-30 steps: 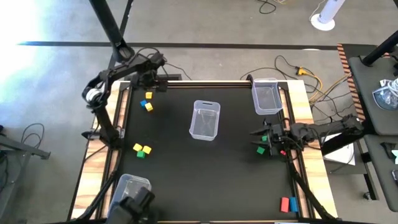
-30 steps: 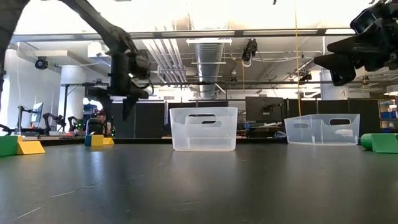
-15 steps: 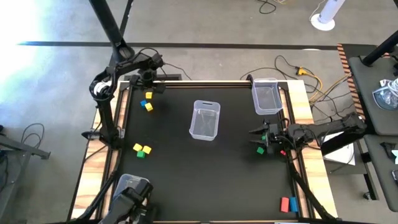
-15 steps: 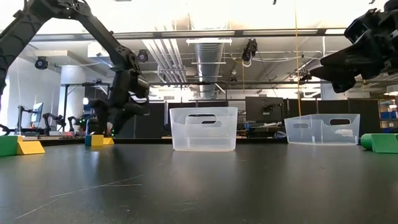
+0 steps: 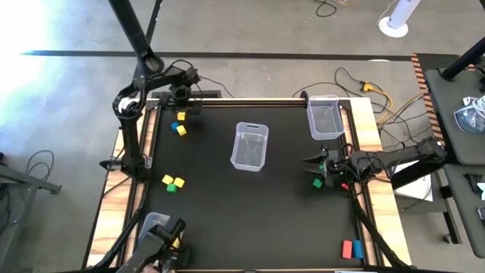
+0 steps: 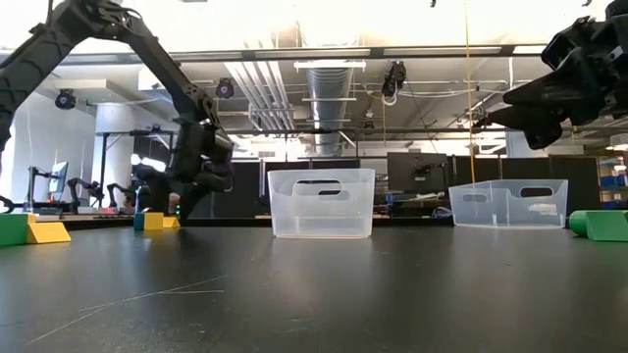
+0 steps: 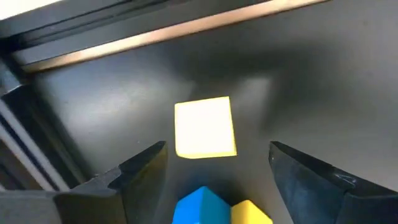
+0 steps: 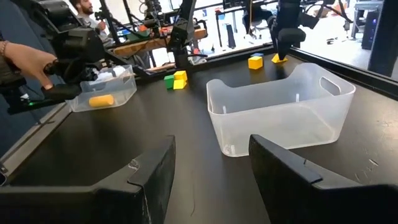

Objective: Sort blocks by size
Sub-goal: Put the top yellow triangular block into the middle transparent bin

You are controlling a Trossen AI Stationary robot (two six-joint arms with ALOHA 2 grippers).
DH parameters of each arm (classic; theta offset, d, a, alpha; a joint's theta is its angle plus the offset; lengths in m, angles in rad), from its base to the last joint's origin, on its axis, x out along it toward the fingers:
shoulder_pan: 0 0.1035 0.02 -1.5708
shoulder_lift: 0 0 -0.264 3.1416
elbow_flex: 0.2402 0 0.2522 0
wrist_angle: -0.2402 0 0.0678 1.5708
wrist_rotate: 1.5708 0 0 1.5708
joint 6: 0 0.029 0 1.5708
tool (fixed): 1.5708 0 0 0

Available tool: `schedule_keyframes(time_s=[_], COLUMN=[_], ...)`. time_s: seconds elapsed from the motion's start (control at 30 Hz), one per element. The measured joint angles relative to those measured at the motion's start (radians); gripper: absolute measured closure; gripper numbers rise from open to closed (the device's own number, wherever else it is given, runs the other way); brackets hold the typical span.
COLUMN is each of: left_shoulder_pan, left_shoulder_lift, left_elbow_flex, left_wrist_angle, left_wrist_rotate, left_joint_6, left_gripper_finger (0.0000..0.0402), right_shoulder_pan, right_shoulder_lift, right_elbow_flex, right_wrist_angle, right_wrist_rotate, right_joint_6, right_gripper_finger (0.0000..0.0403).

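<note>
Your left pincer (image 5: 182, 104) hangs low at the far-left corner of the worktop (image 5: 250, 212), fingers spread w/ nothing between them; the left wrist view shows them straddling a yellow cube (image 7: 205, 127), w/ a blue block (image 7: 202, 206) and another yellow one (image 7: 250, 211) nearer the wrist. Right pincer (image 5: 317, 168) sits by the right edge just over a green block (image 5: 317, 183), also spread and empty. As for progress: you're early on, I'd say. Only one bin shows anything inside, the near-left bin (image 8: 102, 89), w/ a yellowish piece (image 8: 101, 99) in it. The centre bin (image 5: 250, 146) and far-right bin (image 5: 323, 117) look bare. Still loose on the worktop: the yellow/blue cluster at far left, two yellows and a green mid-left, green at right, and red and blue blocks (image 5: 352, 249) at the near-right corner. Most of the sort is left, approx. A person's hand (image 8: 25, 62) shows beyond the near-left bin.
</note>
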Motion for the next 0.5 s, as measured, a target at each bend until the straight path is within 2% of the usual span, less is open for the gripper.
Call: schedule_keyframes(time_s=[0.3,0.5], left_shoulder_pan=[0.016,0.016], left_shoulder_lift=[0.003,0.003], left_elbow_flex=[0.005,0.006], left_wrist_angle=[-0.001,0.002], left_wrist_rotate=[-0.011,0.008], left_joint_6=[-0.024,-0.034], left_gripper_finger=[0.0139,0.0159], right_shoulder_pan=[0.000,0.000], right_shoulder_lift=[0.000,0.000], right_elbow_flex=[0.000,0.000], right_wrist_angle=[0.000,0.000], right_wrist_rotate=[0.001,0.001], right_joint_6=[0.010,0.012], right_gripper_finger=[0.0207,0.0208])
